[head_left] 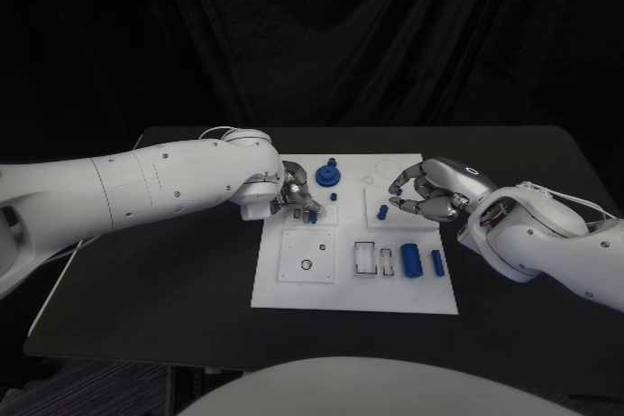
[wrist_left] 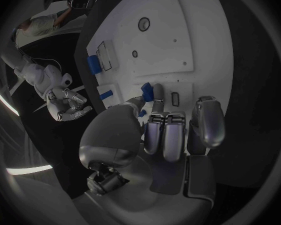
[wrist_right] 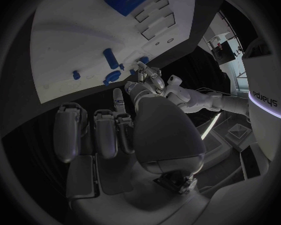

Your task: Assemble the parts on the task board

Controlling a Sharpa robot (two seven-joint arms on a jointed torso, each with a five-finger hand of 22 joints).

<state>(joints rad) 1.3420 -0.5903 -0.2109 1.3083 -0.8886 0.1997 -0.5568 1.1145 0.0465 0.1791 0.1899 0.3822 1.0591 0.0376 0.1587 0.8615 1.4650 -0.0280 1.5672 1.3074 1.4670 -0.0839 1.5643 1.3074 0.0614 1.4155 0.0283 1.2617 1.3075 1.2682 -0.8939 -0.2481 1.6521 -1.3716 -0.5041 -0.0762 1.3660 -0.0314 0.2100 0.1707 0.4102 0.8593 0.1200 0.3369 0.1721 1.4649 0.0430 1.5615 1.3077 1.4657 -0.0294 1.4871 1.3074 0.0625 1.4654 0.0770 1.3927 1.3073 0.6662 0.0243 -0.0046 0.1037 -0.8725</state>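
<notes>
The white task board lies mid-table. My left hand hovers over its upper left. Its fingers are curled, and thumb and a finger pinch a small blue part just above a slot. My right hand hangs over the board's upper right with its fingers curled in and nothing seen in them. A blue peg stands just beside it. A blue gear-like part and a tiny peg stand between the two hands. A blue cylinder and a thin blue bar lie lower right.
Empty rectangular slots sit left of the cylinder, and a square plate with round holes lies lower left on the board. Black table surrounds the board, with open room at the front and both sides.
</notes>
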